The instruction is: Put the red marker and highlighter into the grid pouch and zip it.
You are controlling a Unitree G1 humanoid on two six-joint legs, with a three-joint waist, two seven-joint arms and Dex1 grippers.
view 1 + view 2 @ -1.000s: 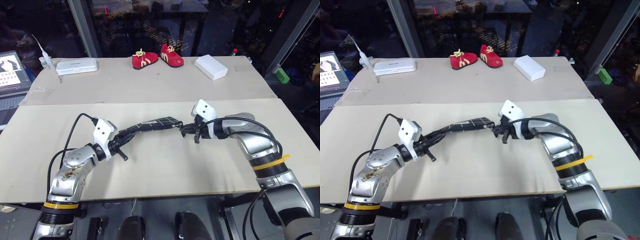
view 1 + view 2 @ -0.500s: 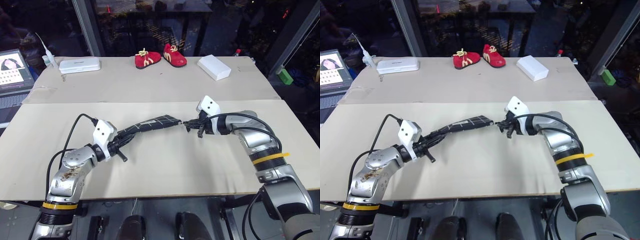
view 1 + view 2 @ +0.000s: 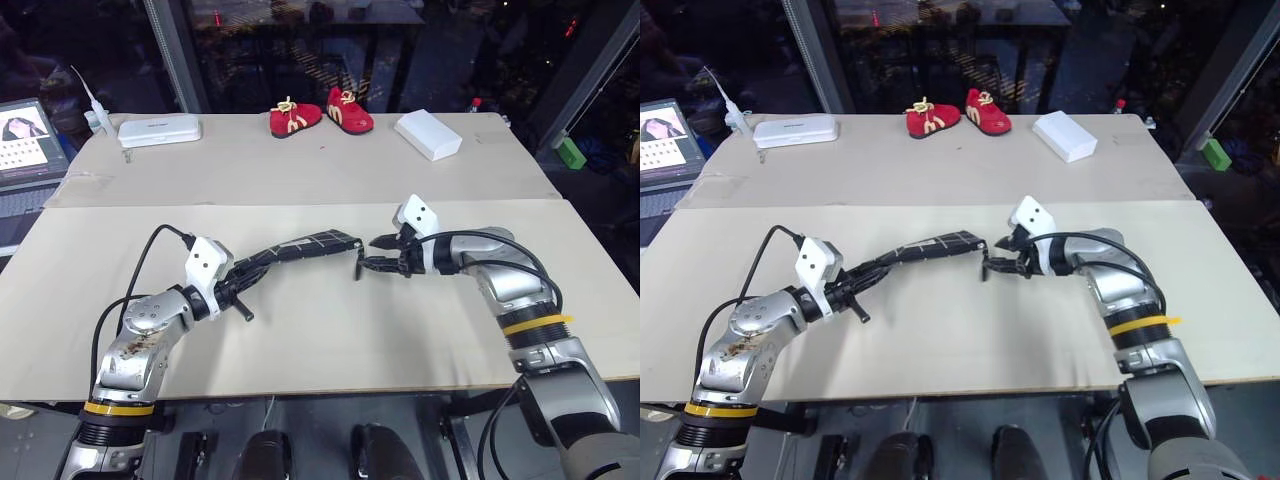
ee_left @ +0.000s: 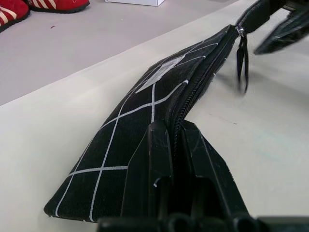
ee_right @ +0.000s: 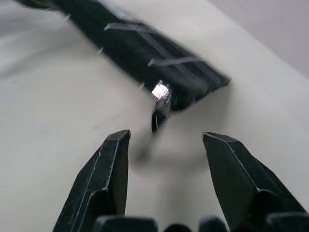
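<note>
Your right jaws point(image 3: 374, 254) stand apart, just off the grid pouch point(image 3: 300, 248); your left jaws point(image 3: 246, 287) are clamped on its near end, holding it raised above the table point(image 3: 330, 330). From the left wrist, soft black fabric and closed zipper teeth. From the right wrist, the pull cord point(image 5: 158, 119) dangles free.

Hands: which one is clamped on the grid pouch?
The left hand: shut on one end of the grid pouch, holding it off the table. The right hand is open beside the dangling zipper pull.
</note>
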